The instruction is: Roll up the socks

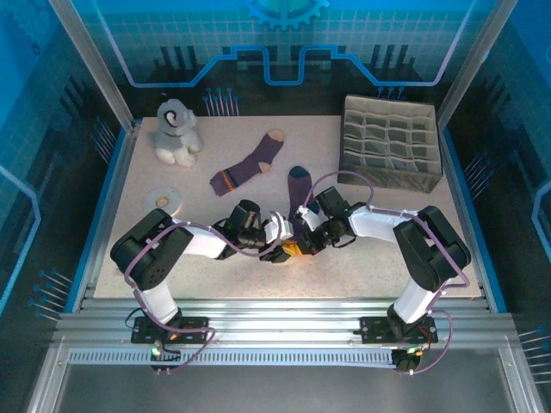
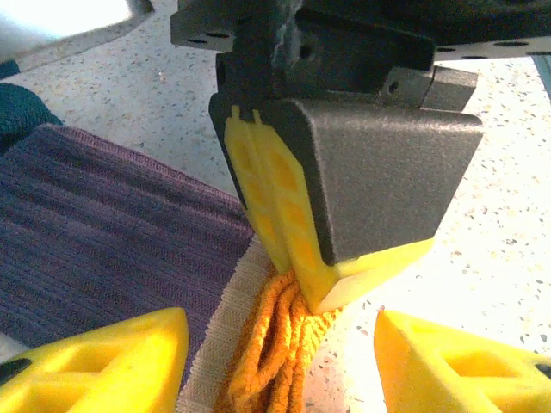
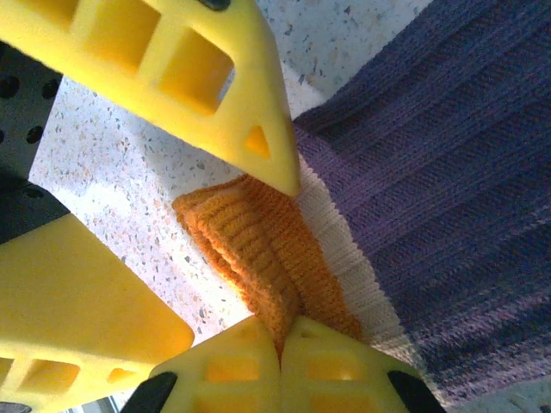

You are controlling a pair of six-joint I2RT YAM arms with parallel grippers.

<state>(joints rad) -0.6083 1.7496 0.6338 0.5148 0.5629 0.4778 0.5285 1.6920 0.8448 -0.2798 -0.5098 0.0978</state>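
Now right hand [image 3: 280, 351] pinches navy-toed sock [image 1: 299, 184] cuff [image 3: 250, 249]; left hand [image 2: 277, 344] wide, seemingly touching cuff.

Purple ribbed sock [image 3: 448, 172], orange cuff [image 3: 250, 241], white band [image 3: 344, 249]; speckled cream table [image 3: 129, 172].

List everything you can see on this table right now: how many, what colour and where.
tan-toed sock: one, purple with an orange band, lying flat mid-table
navy-toed sock: one, purple with an orange cuff, centre, cuff end at the grippers
plush toy: one, grey and white, far left corner
organiser box: one, grey, divided into compartments, far right
ring: one, white, left side
table: one, pale and speckled
left gripper: one, yellow fingers, open either side of the cuff
right gripper: one, yellow fingers, shut on the navy-toed sock's cuff
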